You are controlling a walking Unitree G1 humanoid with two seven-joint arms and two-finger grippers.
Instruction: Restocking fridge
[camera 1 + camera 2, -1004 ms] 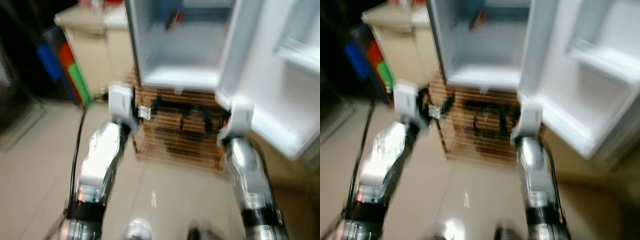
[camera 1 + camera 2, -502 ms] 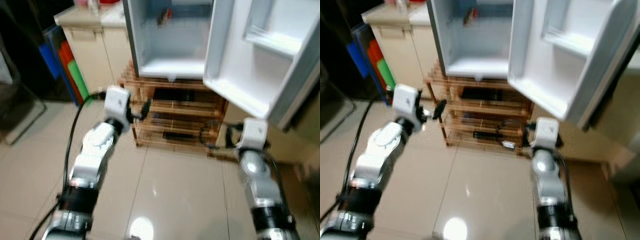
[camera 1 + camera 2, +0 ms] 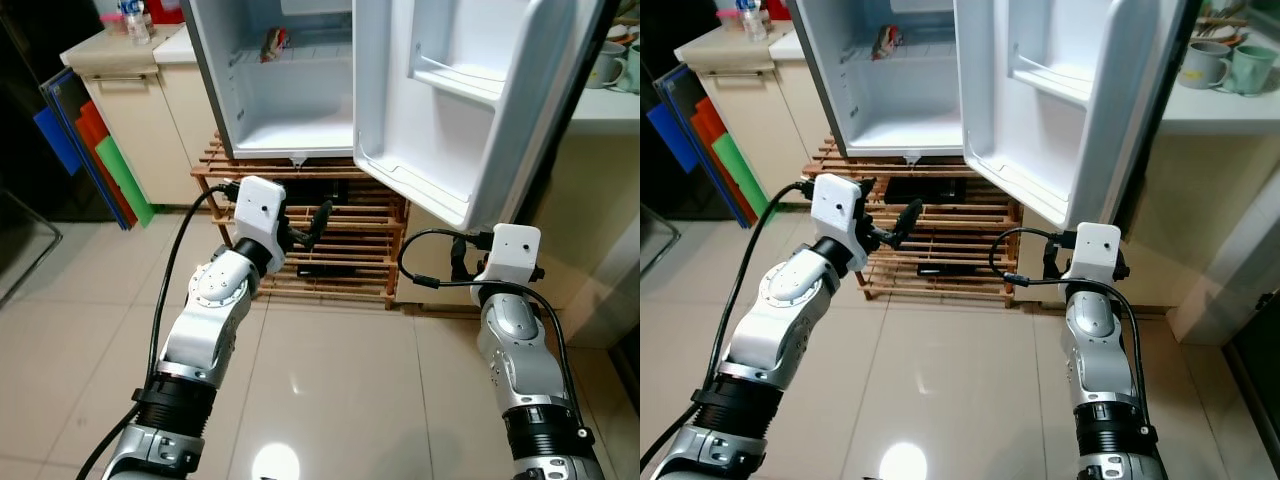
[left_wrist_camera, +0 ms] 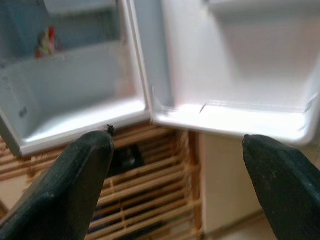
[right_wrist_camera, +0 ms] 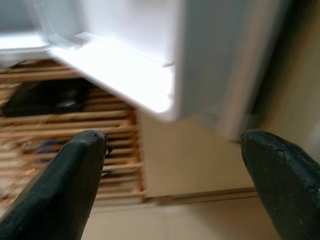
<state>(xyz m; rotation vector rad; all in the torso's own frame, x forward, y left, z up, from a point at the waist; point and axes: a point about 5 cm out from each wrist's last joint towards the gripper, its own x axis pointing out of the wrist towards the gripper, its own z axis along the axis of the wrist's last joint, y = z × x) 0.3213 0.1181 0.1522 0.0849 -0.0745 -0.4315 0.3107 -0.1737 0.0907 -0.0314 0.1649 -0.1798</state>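
Fridge (image 3: 290,90) open on a wooden slatted rack (image 3: 340,240), door (image 3: 450,100) swung wide, one small packet (image 3: 272,42) at the back of the upper shelf. Left gripper (image 4: 175,165) and right gripper (image 5: 175,165) both spread wide and empty, raised near the door's lower edge. Likely risk: bumping the door's lower corner when reaching in, since nothing yet held to restock.

The white fridge (image 3: 300,90) has smooth glossy plastic walls, the slatted rack (image 3: 345,235) under it, at 6 o'clock, is bare wood, and the beige tiled floor (image 3: 330,390) shines glossy.
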